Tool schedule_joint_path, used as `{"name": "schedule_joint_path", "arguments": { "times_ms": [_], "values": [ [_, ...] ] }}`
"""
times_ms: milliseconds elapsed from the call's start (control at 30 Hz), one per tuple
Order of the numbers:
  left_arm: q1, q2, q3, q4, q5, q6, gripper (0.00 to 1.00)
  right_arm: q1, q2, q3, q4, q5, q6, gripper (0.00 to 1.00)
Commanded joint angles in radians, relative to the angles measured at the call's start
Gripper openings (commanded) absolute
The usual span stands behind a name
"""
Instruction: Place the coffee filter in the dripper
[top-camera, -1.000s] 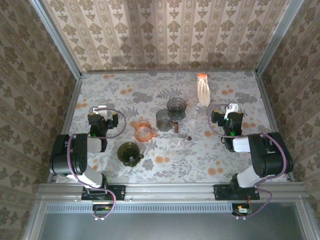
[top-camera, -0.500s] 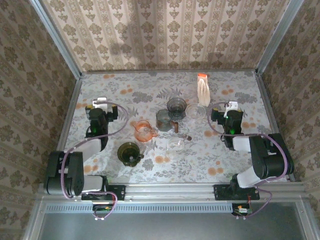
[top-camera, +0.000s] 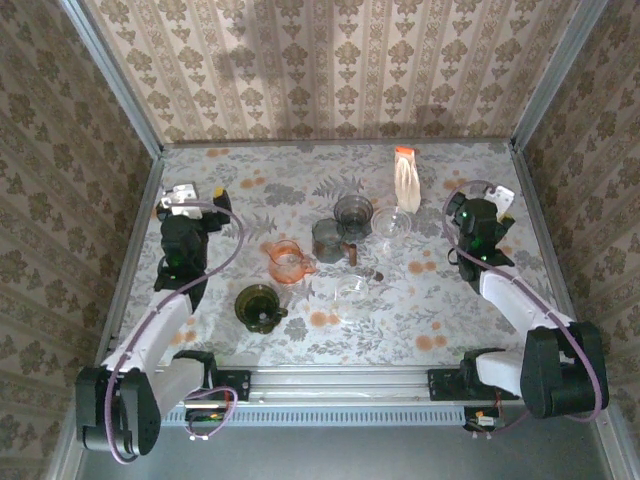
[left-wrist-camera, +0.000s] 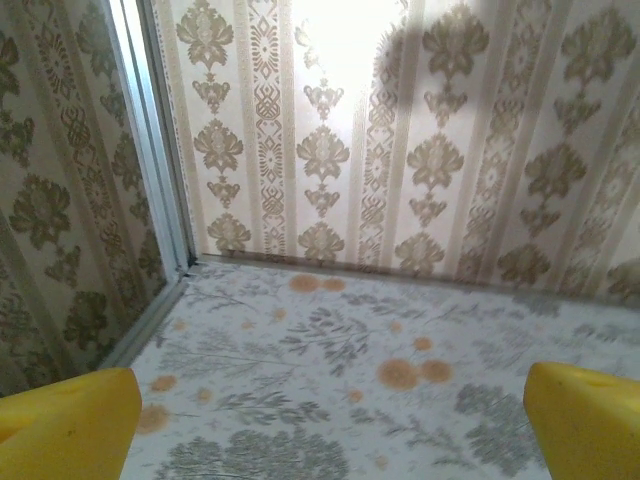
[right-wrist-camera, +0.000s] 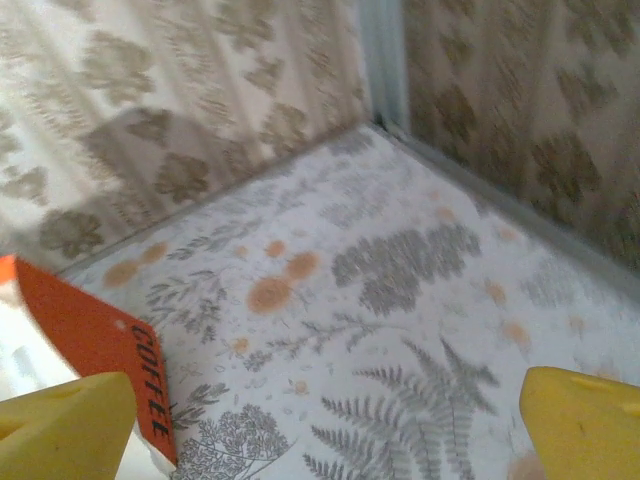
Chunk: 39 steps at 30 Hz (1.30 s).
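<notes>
Orange-topped coffee filter pack (top-camera: 406, 180) stood at the worktop's (top-camera: 300, 170) far side, long axis running away from the arms, near the wide-open right pincer (right-wrist-camera: 320, 425), to its left. The left pincer (left-wrist-camera: 330, 425), also open, was well apart.

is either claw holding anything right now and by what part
Nothing is held. The left claw and right claw are both open with bare table between their fingers; the filter pack stands untouched.
</notes>
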<state>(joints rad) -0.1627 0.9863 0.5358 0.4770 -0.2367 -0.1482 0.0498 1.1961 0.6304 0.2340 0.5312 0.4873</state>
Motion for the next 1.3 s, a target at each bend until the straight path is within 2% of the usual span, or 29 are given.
{"name": "schedule_joint_path", "arguments": {
  "times_ms": [0, 33, 67, 133, 233, 300, 400, 500, 633, 800, 967, 1267],
  "values": [
    [0.015, -0.056, 0.035, -0.077, 0.036, -0.271, 1.0, -0.056, 0.014, 0.073, -0.293, -0.055, 0.29, 1.0],
    [0.022, -0.076, 0.023, -0.087, 0.026, -0.33, 1.0, -0.062, 0.014, 0.068, -0.258, -0.126, 0.23, 1.0],
    [0.053, -0.1, 0.018, -0.111, 0.069, -0.388, 1.0, -0.062, 0.012, 0.061, -0.221, -0.19, 0.169, 1.0],
    [0.138, -0.113, 0.023, -0.14, 0.232, -0.468, 1.0, -0.059, 0.008, 0.044, -0.186, -0.24, 0.192, 1.0],
    [0.224, -0.089, 0.031, -0.195, 0.336, -0.651, 1.0, -0.043, -0.012, -0.009, -0.061, -0.312, 0.17, 1.0],
    [0.244, -0.074, 0.013, -0.118, 0.435, -0.669, 1.0, -0.009, -0.034, -0.01, -0.056, -0.338, 0.137, 1.0],
    [0.236, -0.092, 0.004, -0.078, 0.481, -0.715, 1.0, 0.074, -0.071, 0.035, -0.129, -0.383, 0.049, 1.0],
    [0.234, -0.106, 0.035, -0.078, 0.556, -0.703, 1.0, 0.171, -0.101, 0.089, -0.228, -0.418, -0.035, 1.0],
    [0.19, -0.111, 0.067, -0.142, 0.589, -0.72, 0.99, 0.246, -0.11, 0.126, -0.311, -0.57, -0.054, 1.0],
    [0.06, -0.137, 0.123, -0.376, 0.59, -0.608, 0.95, 0.329, -0.02, 0.15, -0.366, -0.793, -0.087, 1.0],
    [-0.035, -0.185, 0.089, -0.451, 0.551, -0.568, 0.95, 0.384, 0.1, 0.166, -0.328, -0.897, -0.089, 0.98],
    [-0.072, -0.195, 0.04, -0.471, 0.558, -0.583, 0.95, 0.397, 0.249, 0.177, -0.242, -1.046, -0.03, 0.92]
  ]
}}
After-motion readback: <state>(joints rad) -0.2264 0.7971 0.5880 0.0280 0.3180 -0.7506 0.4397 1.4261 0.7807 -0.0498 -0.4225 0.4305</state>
